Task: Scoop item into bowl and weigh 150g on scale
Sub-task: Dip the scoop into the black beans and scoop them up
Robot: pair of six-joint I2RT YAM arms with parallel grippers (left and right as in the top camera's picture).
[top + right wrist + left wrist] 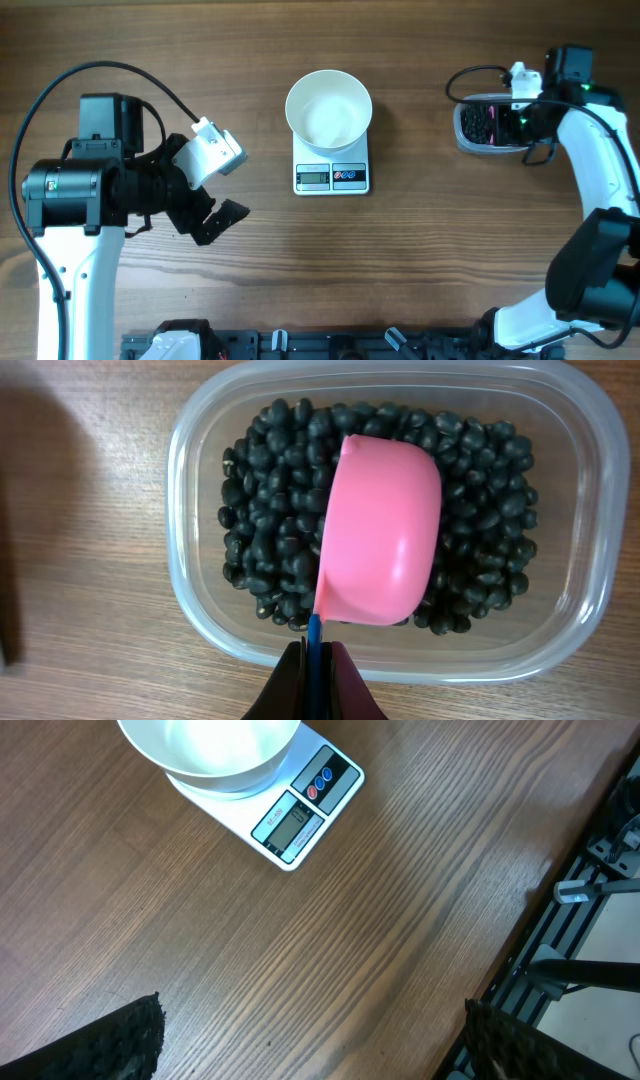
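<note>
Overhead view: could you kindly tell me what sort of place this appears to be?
Probably a robotics lab bench: a wood-grain table, robot arms at both sides, and a scale with a bowl on it.

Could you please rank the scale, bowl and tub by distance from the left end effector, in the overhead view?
1. Small white rectangular digital scale, centre of table.
2. Round white bowl, sitting on it, slightly beyond.
3. Clear rounded plastic tub, far right.

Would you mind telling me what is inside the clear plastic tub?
The clear rounded-rectangular plastic tub holds small black beans and, over them, a pink scoop, its blue handle in the shut right pincer. Beans beneath the scoop are hidden.
</note>
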